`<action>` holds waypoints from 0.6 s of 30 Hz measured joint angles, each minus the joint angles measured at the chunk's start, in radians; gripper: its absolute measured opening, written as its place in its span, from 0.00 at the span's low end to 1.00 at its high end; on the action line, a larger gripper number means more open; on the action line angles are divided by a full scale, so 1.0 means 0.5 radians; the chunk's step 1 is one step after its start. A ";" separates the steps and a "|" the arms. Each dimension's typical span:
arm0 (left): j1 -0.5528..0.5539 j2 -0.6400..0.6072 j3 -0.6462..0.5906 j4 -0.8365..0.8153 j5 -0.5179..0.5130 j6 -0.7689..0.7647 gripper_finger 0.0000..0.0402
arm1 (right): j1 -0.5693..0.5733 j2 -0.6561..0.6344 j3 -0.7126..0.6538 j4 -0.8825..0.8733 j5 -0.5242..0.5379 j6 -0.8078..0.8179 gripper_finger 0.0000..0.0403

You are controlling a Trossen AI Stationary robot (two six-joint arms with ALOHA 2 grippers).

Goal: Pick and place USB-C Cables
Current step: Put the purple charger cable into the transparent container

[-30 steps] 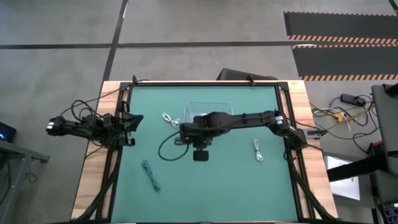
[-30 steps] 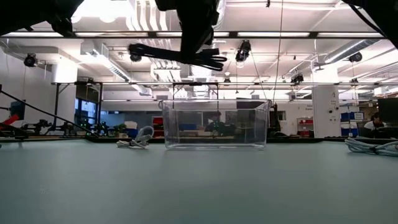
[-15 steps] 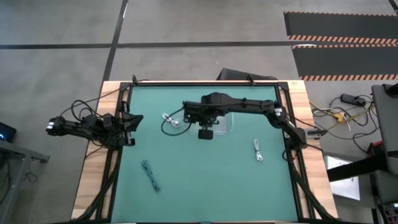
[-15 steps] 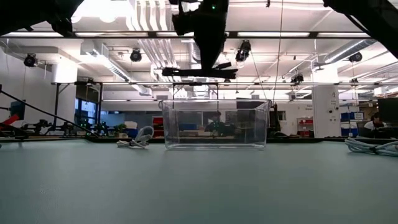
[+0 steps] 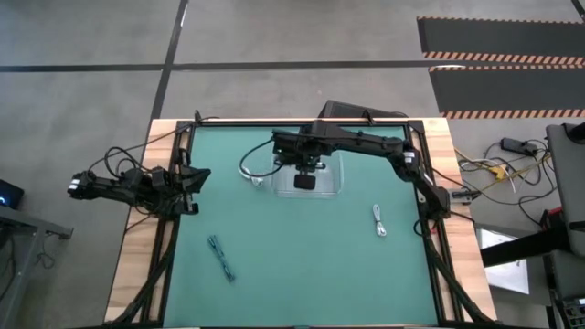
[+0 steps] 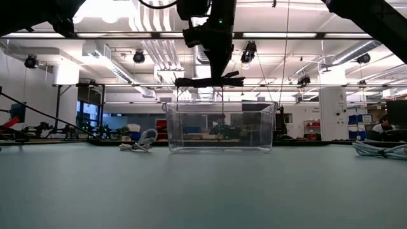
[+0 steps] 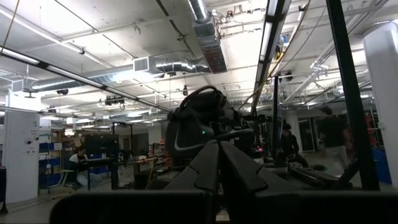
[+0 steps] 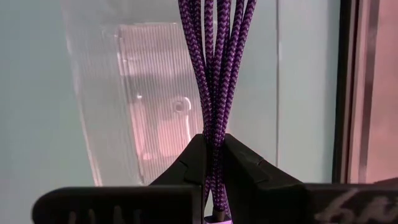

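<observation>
One braided cable bundle (image 8: 214, 74) clamped in right gripper (image 8: 213, 163) above clear bin (image 6: 220, 127), plugs cut off; left gripper (image 7: 217, 165) closed, empty.

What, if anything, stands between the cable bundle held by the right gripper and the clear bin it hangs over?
Nothing visible does. The right gripper is shut on the braided cable bundle directly above the open-topped clear bin, with only air between them and no lid on it.

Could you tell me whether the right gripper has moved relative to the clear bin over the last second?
Yes. The right gripper, shut on the dark cable, has moved toward the table's far edge and now hangs over the clear bin.
</observation>
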 joint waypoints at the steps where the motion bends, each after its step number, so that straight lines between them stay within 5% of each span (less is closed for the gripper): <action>1: 0.000 0.000 0.000 0.000 0.000 0.000 0.00 | -0.003 0.000 -0.001 0.001 -0.001 -0.003 0.06; 18: -0.001 0.000 0.000 -0.001 0.000 -0.009 0.00 | -0.036 0.000 -0.126 0.010 -0.011 -0.038 0.06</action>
